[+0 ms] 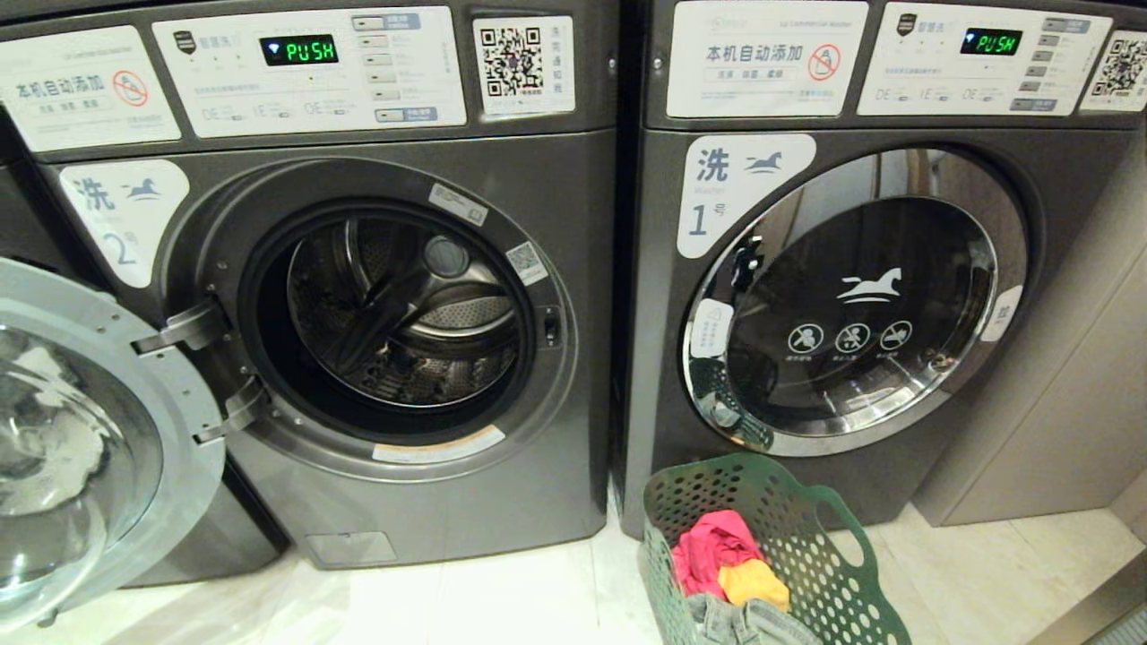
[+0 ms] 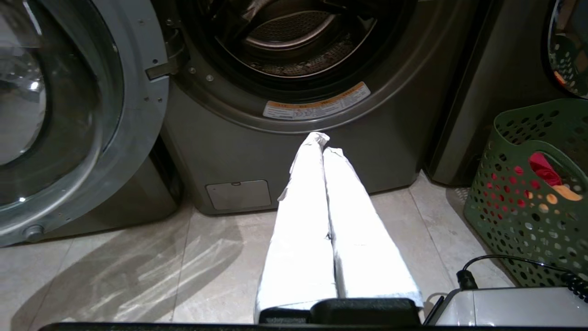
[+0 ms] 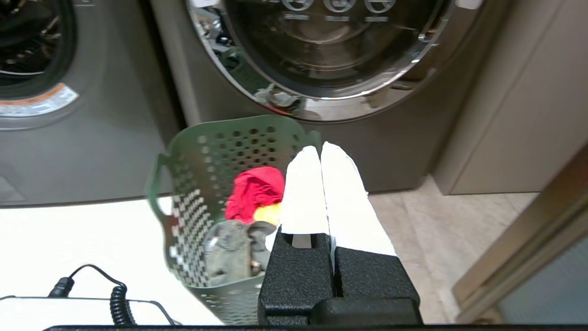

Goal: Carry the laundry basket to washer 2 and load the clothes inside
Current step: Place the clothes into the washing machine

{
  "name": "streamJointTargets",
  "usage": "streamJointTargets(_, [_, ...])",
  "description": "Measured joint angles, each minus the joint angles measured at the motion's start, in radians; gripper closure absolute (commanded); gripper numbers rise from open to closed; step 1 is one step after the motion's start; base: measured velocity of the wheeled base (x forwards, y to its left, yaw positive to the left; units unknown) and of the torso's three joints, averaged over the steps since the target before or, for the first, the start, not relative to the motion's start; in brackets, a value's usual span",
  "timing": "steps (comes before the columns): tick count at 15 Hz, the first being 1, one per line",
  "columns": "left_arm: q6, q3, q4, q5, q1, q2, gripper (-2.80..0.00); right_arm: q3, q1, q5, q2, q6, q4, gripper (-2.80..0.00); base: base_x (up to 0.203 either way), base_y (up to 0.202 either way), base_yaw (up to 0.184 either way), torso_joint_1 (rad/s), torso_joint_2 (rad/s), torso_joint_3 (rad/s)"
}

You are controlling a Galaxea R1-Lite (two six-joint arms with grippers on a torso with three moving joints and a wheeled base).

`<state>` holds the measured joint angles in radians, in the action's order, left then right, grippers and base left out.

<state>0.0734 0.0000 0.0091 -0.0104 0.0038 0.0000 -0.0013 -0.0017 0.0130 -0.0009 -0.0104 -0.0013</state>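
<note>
While both claws, left [image 2: 321, 142] and right [image 3: 321, 149], hang pressed together and empty, I see the basket [image 1: 789, 502] on the floor before washer 1 [image 1: 860, 305], beside washer 2 [image 1: 385, 313], whose door [image 1: 90, 430] stands swung wide. Next I judge: pick clothes [image 1: 717, 546] out, reach into the drum, minding that door.

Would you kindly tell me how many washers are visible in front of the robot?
2. Washer 2 stands on the left with its door swung open; washer 1 stands on the right, door shut, behind the laundry basket. Others may lie outside the frame.
</note>
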Motion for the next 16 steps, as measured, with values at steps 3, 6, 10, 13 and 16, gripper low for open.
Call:
streamJointTargets(3, [-0.001,0.000,0.000,0.000,0.000,0.000,0.00,0.000,0.000,0.000,0.000,0.000,0.000,0.00,0.000,0.196,0.000,0.005,0.00,0.002])
streamJointTargets(6, [-0.002,0.000,-0.001,0.001,0.000,0.000,0.00,0.000,0.000,0.000,0.000,0.000,0.000,0.00,0.000,0.198,-0.002,0.002,0.00,0.002])
streamJointTargets(10, [-0.006,0.000,-0.001,0.001,-0.001,0.000,0.00,0.000,0.000,-0.003,0.000,0.015,0.000,0.00,0.000,0.196,-0.002,0.004,0.00,0.000])
streamJointTargets(13, [-0.009,0.000,-0.002,0.001,-0.001,0.000,0.00,0.000,0.000,-0.003,0.000,0.015,0.000,0.00,0.000,0.196,-0.003,0.002,0.00,0.001])
streamJointTargets(16, [-0.009,0.000,-0.001,0.001,-0.001,0.000,0.00,0.000,-0.001,-0.003,0.000,0.015,0.000,0.00,0.000,0.141,-0.002,0.001,0.00,0.001])
